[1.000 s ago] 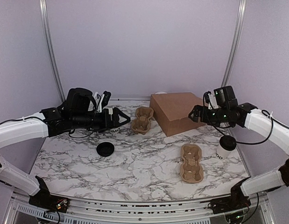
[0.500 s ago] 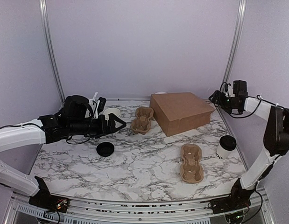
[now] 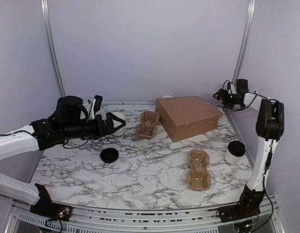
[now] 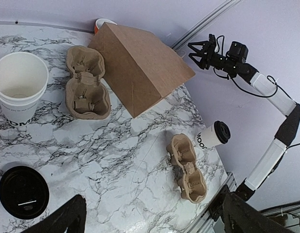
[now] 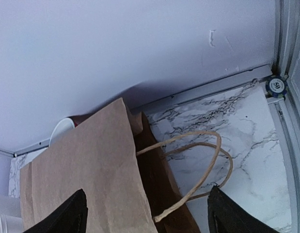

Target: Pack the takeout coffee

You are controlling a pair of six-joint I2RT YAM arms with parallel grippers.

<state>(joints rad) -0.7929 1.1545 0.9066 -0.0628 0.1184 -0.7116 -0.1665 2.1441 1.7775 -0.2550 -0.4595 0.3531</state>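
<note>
The takeout coffee [image 3: 234, 153], a small white cup with dark lettering and a black lid, stands near the right edge; it also shows in the left wrist view [image 4: 212, 136]. My left gripper [image 3: 109, 125] is open and empty, hovering just left of an open, lidless white printed cup [image 3: 117, 123]. That cup's view from the left wrist [image 4: 21, 87] shows it empty. A loose black lid [image 3: 109, 155] lies in front of it. My right gripper [image 3: 220, 94] is open and empty, high at the back right corner, above the handles [image 5: 208, 160] of the brown paper bag [image 3: 188, 116].
The bag lies on its side, mouth facing right [image 5: 159, 179]. One pulp carrier [image 3: 147, 124] sits left of the bag, another [image 3: 198, 169] at front right. A red-rimmed cup [image 5: 62, 128] is behind the bag.
My right arm has swung from above the bag's right side up to the back right corner. My left gripper has drawn back leftward off the open cup.
</note>
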